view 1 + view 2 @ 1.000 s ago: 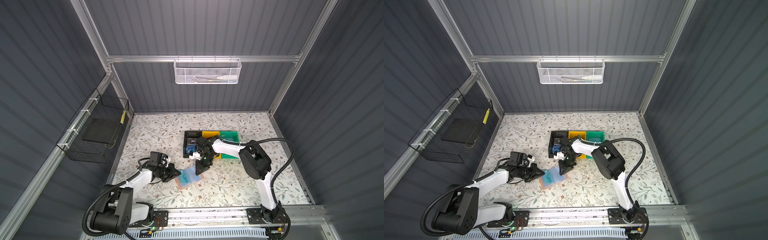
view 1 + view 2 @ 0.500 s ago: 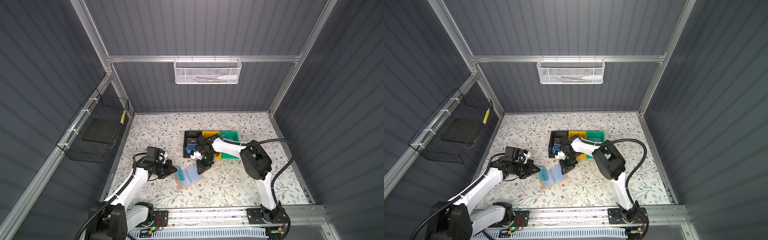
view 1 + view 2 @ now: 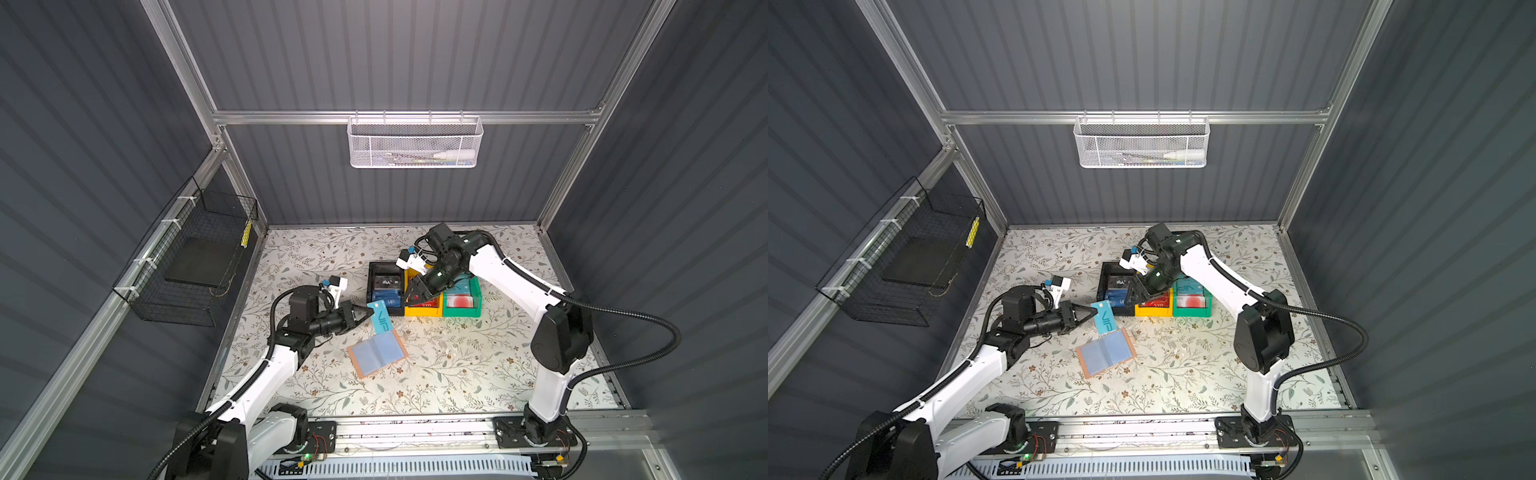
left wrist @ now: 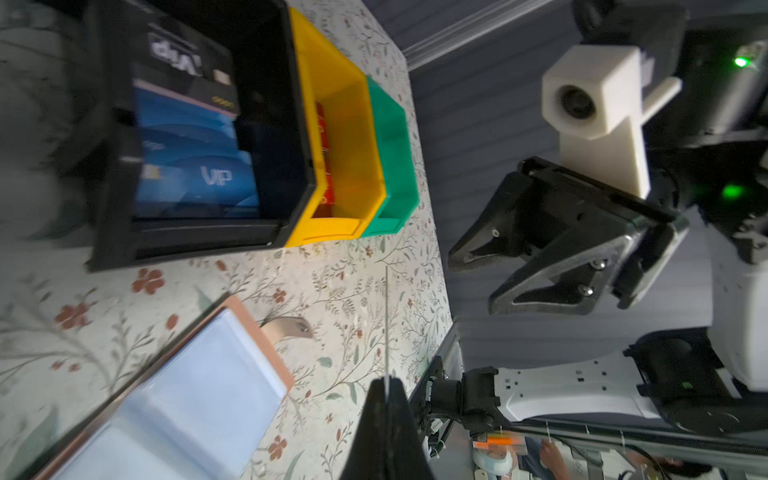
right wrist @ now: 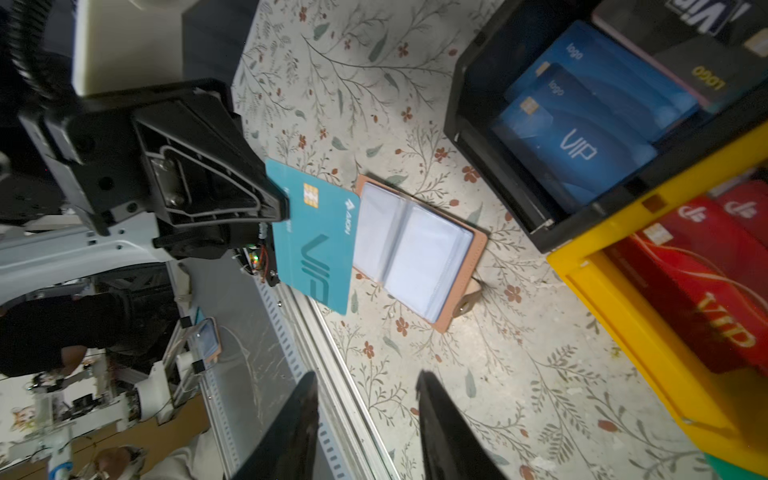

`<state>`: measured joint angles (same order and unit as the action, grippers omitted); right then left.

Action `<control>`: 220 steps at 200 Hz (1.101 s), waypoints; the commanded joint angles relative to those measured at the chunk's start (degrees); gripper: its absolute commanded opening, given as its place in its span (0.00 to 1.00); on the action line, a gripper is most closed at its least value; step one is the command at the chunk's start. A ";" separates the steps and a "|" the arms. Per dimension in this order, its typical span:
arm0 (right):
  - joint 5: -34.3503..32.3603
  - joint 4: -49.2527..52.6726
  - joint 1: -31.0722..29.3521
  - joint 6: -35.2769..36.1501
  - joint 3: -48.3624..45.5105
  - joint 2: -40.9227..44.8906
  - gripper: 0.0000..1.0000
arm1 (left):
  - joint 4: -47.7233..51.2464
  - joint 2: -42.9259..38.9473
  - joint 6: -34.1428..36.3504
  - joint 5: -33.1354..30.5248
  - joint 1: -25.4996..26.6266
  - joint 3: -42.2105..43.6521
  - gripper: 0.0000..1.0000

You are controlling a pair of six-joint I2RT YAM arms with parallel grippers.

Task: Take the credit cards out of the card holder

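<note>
1 teal card (image 3: 381, 321) was held off the table (image 3: 457, 365), pinched at a corner by the left gripper (image 3: 368, 310), just above 1 card holder (image 3: 377, 354) laid open near the table's ctr. The right gripper (image 5: 365, 374) was spread, nothing between. 3 bins were lined up toward the back edge: black bin (image 3: 371, 286) w/ 2 blue cards (image 5: 573, 145) seen, yellow bin (image 3: 422, 311) w/ 2 red cards (image 5: 706, 257), green bin (image 3: 461, 311). Table was floral-printed; walls grey, ribbed, w/ 2 baskets: white mesh basket (image 3: 413, 143), black wire basket (image 3: 187, 266).
</note>
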<state>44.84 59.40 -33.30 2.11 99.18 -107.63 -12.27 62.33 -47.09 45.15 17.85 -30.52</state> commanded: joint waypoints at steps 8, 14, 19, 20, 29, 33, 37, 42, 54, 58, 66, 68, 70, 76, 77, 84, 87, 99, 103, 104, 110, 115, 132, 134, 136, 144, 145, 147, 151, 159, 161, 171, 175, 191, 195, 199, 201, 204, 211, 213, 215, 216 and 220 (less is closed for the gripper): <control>10.31 -1.10 0.19 -0.49 0.04 -1.16 0.42 | -17.54 3.78 -5.53 0.36 3.19 0.27 0.00; 10.38 -1.19 0.32 -0.53 0.02 -1.34 0.42 | -20.59 4.53 -6.90 0.59 3.33 0.78 0.00; 10.14 -1.25 0.36 -0.59 0.13 -1.41 0.42 | -23.00 5.02 -7.97 0.69 3.43 1.19 0.00; 10.07 -1.23 0.39 -0.60 0.09 -1.47 0.42 | -23.56 5.19 -8.17 0.75 3.43 1.27 0.00; 9.65 -1.40 0.58 -0.79 -0.10 -1.59 0.42 | -26.38 5.91 -9.70 0.91 3.42 1.73 0.00; 9.65 -1.44 0.75 -0.72 -0.25 -1.54 0.42 | -26.91 6.03 -9.98 0.89 3.42 1.90 0.00; 9.65 -1.52 0.83 -0.79 -0.40 -1.56 0.42 | -27.09 6.06 -10.05 0.87 3.42 1.94 0.00; 9.44 -1.60 1.03 -0.91 -0.51 -1.62 0.42 | -27.04 5.93 -10.02 0.90 3.42 1.96 0.00; 9.29 -1.57 1.39 -0.96 -1.05 -1.54 0.42 | -26.10 5.40 -9.55 0.70 3.42 2.04 0.00; 9.45 -1.73 1.53 -1.02 -1.24 -1.53 0.42 | -25.89 5.14 -9.35 0.54 3.47 2.09 0.00; 9.38 -1.98 1.71 -1.01 -1.60 -1.38 0.42 | -26.12 4.47 -9.30 0.39 3.47 2.34 0.00; 9.32 -1.95 1.76 -0.98 -1.75 -1.29 0.42 | -26.20 4.27 -9.33 0.32 3.43 2.43 0.00; 9.31 -2.01 1.77 -0.99 -1.89 -1.27 0.42 | -26.15 4.09 -9.29 0.26 3.43 2.52 0.00; 9.22 -2.21 1.83 -0.97 -2.07 -1.04 0.42 | -25.46 3.54 -9.23 0.05 3.42 2.57 0.00; 9.21 -2.19 1.83 -0.97 -2.15 -1.02 0.42 | -25.27 3.43 -9.06 -0.01 3.42 2.57 0.00; 9.15 -2.29 1.99 -0.97 -2.42 -0.83 0.42 | -23.98 2.88 -8.43 -0.27 3.42 2.58 0.00; 9.20 -2.39 2.08 -0.97 -2.48 -0.76 0.42 | -23.54 2.64 -8.11 -0.38 3.42 2.61 0.00; 9.30 -2.75 2.26 -1.12 -2.85 -0.65 0.42 | -22.73 2.00 -7.74 -0.82 3.42 2.79 0.00; 9.43 -2.83 2.28 -1.14 -2.94 -0.64 0.42 | -22.79 1.87 -7.78 -0.92 3.42 2.88 0.00; 9.45 -2.86 2.28 -1.14 -2.98 -0.64 0.42 | -22.79 1.85 -7.77 -0.93 3.42 2.95 0.00; 9.65 -2.99 2.35 -1.13 -3.03 -0.75 0.42 | -22.90 1.78 -7.81 -1.07 3.42 2.99 0.00; 10.01 -3.07 2.29 -1.23 -3.05 -0.82 0.42 | -22.97 1.83 -7.84 -1.18 3.42 3.02 0.00; 12.52 -3.74 2.27 -1.56 -3.12 -1.48 0.41 | -23.61 2.14 -8.01 -1.36 3.47 3.09 0.00; 12.90 -3.89 2.27 -1.58 -3.18 -1.51 0.41 | -23.66 2.26 -8.04 -1.44 3.43 3.10 0.00; 13.50 -4.08 2.21 -1.58 -3.28 -1.46 0.41 | -23.69 2.34 -8.13 -1.55 3.43 3.10 0.00; 15.72 -4.88 2.12 -1.67 -3.65 -1.49 0.39 | -23.68 2.47 -7.96 -1.83 3.42 3.14 0.00; 15.98 -4.98 2.15 -1.67 -3.69 -1.51 0.39 | -23.68 2.55 -7.99 -1.91 3.42 3.12 0.00; 16.64 -5.21 2.09 -1.71 -3.87 -1.48 0.39 | -23.68 2.54 -8.01 -2.02 3.42 3.22 0.00; 17.81 -5.65 2.03 -1.68 -4.09 -1.47 0.38 | -23.74 2.62 -8.02 -2.30 3.45 3.32 0.00; 20.00 -6.39 1.93 -1.51 -4.49 -1.49 0.37 | -23.76 2.63 -8.08 -2.96 3.41 3.58 0.00; 20.44 -6.58 1.90 -1.50 -4.55 -1.52 0.37 | -23.76 2.71 -8.10 -3.07 3.42 3.68 0.00; 21.92 -7.59 1.78 -1.90 -5.26 -1.44 0.35 | -23.82 2.62 -8.19 -3.59 3.42 3.97 0.00; 22.28 -7.82 1.77 -2.00 -5.50 -1.47 0.35 | -23.77 2.53 -8.09 -3.72 3.42 3.98 0.00; 23.58 -8.36 1.57 -2.02 -6.33 -1.77 0.33 | -23.85 2.25 -8.11 -4.01 3.42 4.09 0.00; 23.73 -8.37 1.52 -1.83 -6.43 -1.85 0.32 | -23.78 2.17 -8.12 -4.10 3.42 4.08 0.00; 23.92 -8.27 1.49 -1.77 -6.52 -1.95 0.32 | -23.76 2.16 -8.11 -4.10 3.42 4.08 0.00; 24.01 -8.27 1.42 -1.76 -6.58 -2.03 0.32 | -23.76 2.14 -8.10 -4.10 3.42 4.09 0.00; 24.17 -8.31 1.43 -1.76 -6.62 -2.12 0.32 | -23.76 2.04 -8.10 -4.10 3.42 4.07 0.00; 24.44 -8.40 1.40 -1.76 -6.71 -2.36 0.31 | -23.76 1.88 -8.11 -4.10 3.42 4.11 0.00; 24.51 -8.41 1.37 -1.71 -6.76 -2.41 0.30 | -23.76 1.85 -8.11 -4.10 3.42 4.08 0.00; 24.62 -8.42 1.32 -1.68 -6.81 -2.45 0.30 | -23.70 1.84 -8.10 -4.10 3.42 4.07 0.00; 24.65 -8.42 1.36 -1.68 -6.81 -2.47 0.30 | -23.64 1.84 -8.10 -4.10 3.42 4.07 0.00; 24.80 -8.42 1.34 -1.67 -6.89 -2.57 0.30 | -23.51 1.77 -8.12 -4.13 3.42 4.08 0.00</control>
<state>64.77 51.72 -31.27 0.10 92.95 -108.86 -35.24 64.86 -55.57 42.02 21.23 -26.79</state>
